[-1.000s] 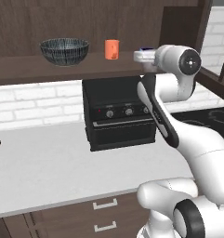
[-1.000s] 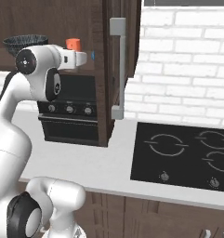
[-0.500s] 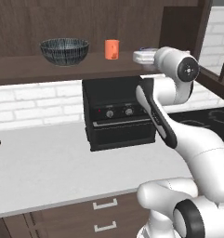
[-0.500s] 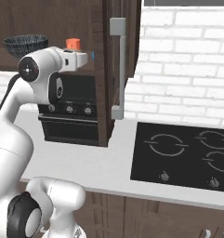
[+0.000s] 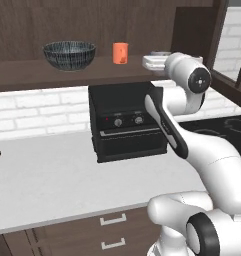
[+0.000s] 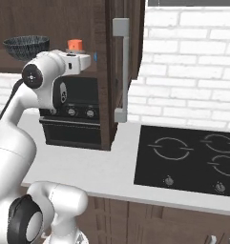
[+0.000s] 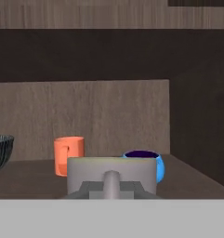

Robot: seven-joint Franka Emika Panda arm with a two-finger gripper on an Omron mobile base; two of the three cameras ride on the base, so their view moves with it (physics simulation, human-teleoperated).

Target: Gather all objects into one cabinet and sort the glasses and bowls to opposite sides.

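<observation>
Sorting looks partly done, judging from the shelf: the bowl [image 5: 69, 54] sits well off to the end effector's left on the cabinet shelf [image 5: 52, 72], the orange cup [image 5: 120, 52] stands nearer, just left of the end effector [image 5: 154, 61], and a small blue item [image 7: 156, 167] rests close ahead of it and slightly right, as the hand view shows. In that view a grey-beige block [image 7: 112, 175] sits right at the fingertips, low in front of the blue item; it may be the mug held in the grip, but I cannot tell, and I cannot tell whether the end effector is clenched or released, since its tips are not clearly visible. From the right base view the end effector [image 6: 83, 61] reaches in at shelf height beside the open cabinet door [image 6: 117, 71], with the cup [image 6: 75, 45] just behind it. What seems left is to settle the mug with the cup on the side away from the bowl, and to decide where the blue item belongs. Compared with a second ago, the wrist has pushed further toward the shelf and the forearm has dropped a little; the bowl and the cup have not moved, and the black oven [image 5: 127, 122] on the desk [image 5: 47, 185] below stays as it was.
</observation>
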